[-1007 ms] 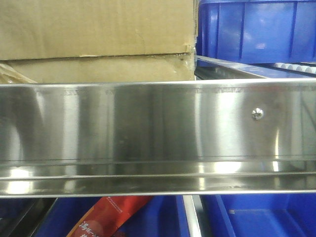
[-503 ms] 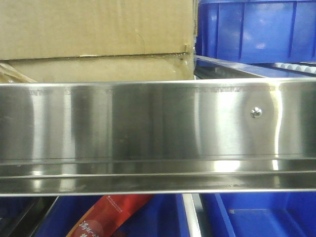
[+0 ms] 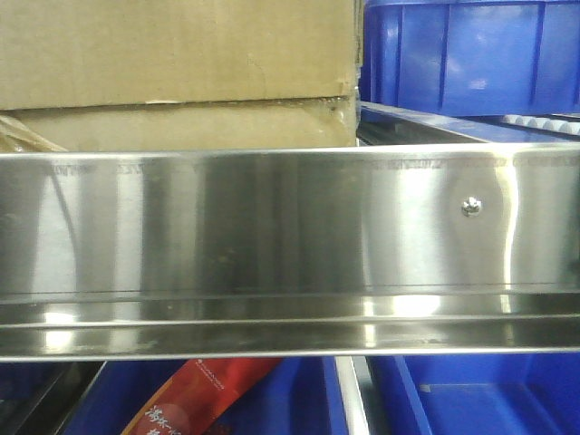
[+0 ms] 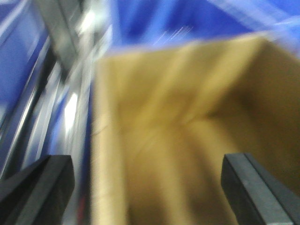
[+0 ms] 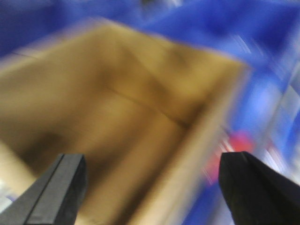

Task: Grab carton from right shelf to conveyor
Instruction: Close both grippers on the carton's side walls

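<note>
The brown carton [image 3: 172, 72] sits on the right shelf behind its shiny steel rail [image 3: 272, 236], at the upper left of the front view. Both wrist views are motion-blurred. In the left wrist view the carton [image 4: 187, 131] fills the middle and right, and my left gripper [image 4: 147, 187] is open, its dark fingers [image 4: 37, 187] wide apart over the carton's left edge. The right gripper [image 5: 154, 187] is open too, fingers [image 5: 58, 190] spread over the carton [image 5: 117, 108] near its right edge. The conveyor is out of view.
A blue plastic bin [image 3: 471, 54] stands right of the carton on the same shelf. More blue bins [image 3: 480, 399] and a red packet [image 3: 204, 394] lie below the rail. One screw [image 3: 470, 207] sits in the rail.
Only the reflections on the steel rail have shifted a little. The carton and the bins stay where they were in the front view.
</note>
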You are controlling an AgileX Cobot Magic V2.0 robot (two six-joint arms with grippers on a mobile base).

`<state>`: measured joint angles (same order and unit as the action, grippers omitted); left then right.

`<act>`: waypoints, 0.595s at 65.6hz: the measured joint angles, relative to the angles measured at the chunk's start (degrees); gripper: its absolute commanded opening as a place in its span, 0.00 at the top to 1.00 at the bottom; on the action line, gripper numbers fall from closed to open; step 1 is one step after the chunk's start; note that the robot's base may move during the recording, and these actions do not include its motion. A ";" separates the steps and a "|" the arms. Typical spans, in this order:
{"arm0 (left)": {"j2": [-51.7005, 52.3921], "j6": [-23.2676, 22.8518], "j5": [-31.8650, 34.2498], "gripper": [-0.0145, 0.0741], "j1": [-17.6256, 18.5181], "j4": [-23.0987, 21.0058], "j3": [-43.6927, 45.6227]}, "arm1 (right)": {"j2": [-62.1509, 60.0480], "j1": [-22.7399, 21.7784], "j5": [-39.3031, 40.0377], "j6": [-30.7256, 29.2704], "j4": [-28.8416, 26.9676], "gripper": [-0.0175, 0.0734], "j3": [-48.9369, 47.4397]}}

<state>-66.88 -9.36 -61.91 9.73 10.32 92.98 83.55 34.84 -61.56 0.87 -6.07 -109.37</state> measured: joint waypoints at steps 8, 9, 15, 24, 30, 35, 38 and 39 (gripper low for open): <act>-3.97 -0.74 -4.43 0.23 -2.91 -0.44 3.25 | 7.09 0.95 -7.27 3.69 4.56 0.31 -9.65; -4.40 -0.74 -5.16 0.23 -3.18 -0.59 3.61 | 7.77 1.27 -7.60 3.95 4.83 0.31 -10.52; -7.43 -0.59 -7.25 0.23 -4.78 -1.53 6.05 | 11.85 2.90 -8.35 6.25 7.17 0.31 -15.22; -11.60 0.01 -8.27 0.23 -5.30 -1.67 9.18 | 15.22 4.12 -8.73 10.28 10.96 0.31 -17.13; -13.68 0.45 -8.27 0.23 -5.68 -1.96 9.90 | 16.56 3.63 -9.02 11.13 11.98 0.31 -17.25; -15.10 1.12 -8.38 0.23 -5.78 -2.05 10.14 | 17.48 3.10 -9.02 11.75 12.26 0.31 -17.37; -16.14 1.25 -8.38 0.23 -5.90 -2.05 10.14 | 18.05 2.73 -9.02 11.76 12.26 0.31 -17.37; -16.60 1.25 -8.38 0.23 -5.90 -2.05 10.14 | 18.32 2.60 -9.02 11.86 12.26 0.31 -17.37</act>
<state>-83.48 -8.11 -70.29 3.83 8.27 103.12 101.87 37.44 -70.58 12.73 6.19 -126.74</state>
